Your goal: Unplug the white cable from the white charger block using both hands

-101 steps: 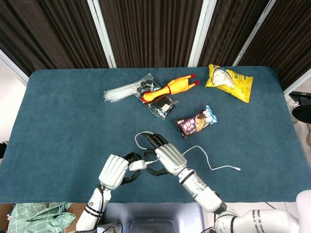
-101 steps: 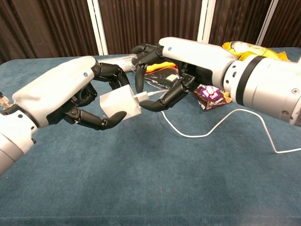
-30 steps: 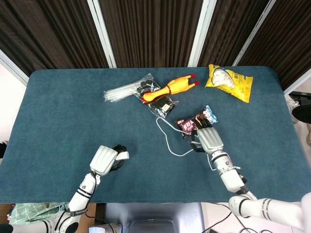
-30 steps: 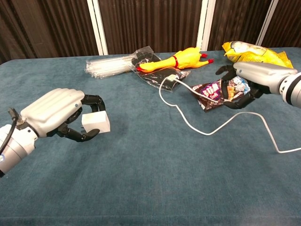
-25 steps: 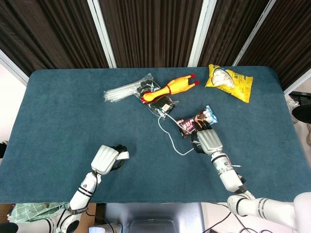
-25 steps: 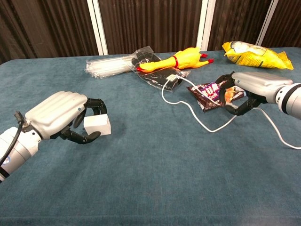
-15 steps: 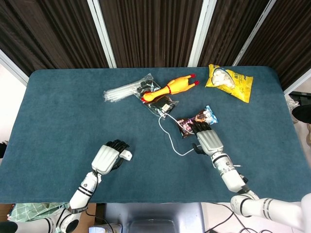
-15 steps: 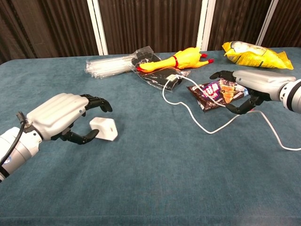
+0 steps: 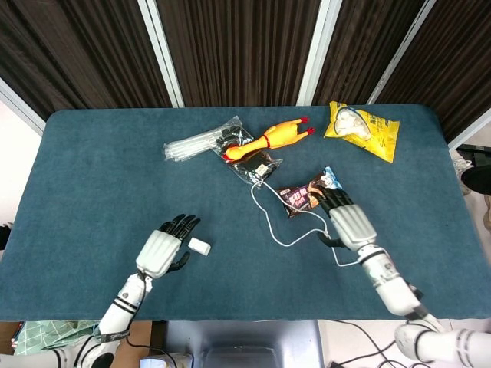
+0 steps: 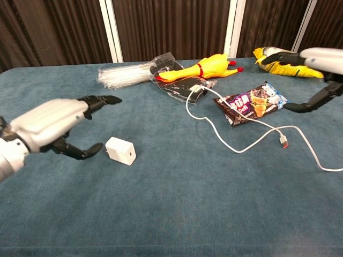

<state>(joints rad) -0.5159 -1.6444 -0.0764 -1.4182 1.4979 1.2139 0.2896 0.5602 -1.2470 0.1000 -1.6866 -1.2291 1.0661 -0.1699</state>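
The white charger block (image 9: 199,245) (image 10: 120,151) lies alone on the blue table, with no cable in it. My left hand (image 9: 163,250) (image 10: 49,127) hovers just left of it, fingers spread, holding nothing. The white cable (image 9: 270,222) (image 10: 217,128) snakes across the table from the black packet towards the right. Its plug end (image 10: 283,142) lies free on the cloth. My right hand (image 9: 349,222) (image 10: 321,58) is raised at the right, above the cable's far stretch, fingers apart and empty.
A brown snack packet (image 9: 311,192) (image 10: 251,104) lies under part of the cable. Further back are a yellow rubber chicken (image 9: 270,138) (image 10: 203,67), a clear plastic packet (image 9: 201,142), a black packet (image 9: 259,165) and a yellow chips bag (image 9: 360,125) (image 10: 292,58).
Block and cable, joined at first, were pulled apart. My left hand set the block down and opened. My right hand let go of the cable and moved away to the right.
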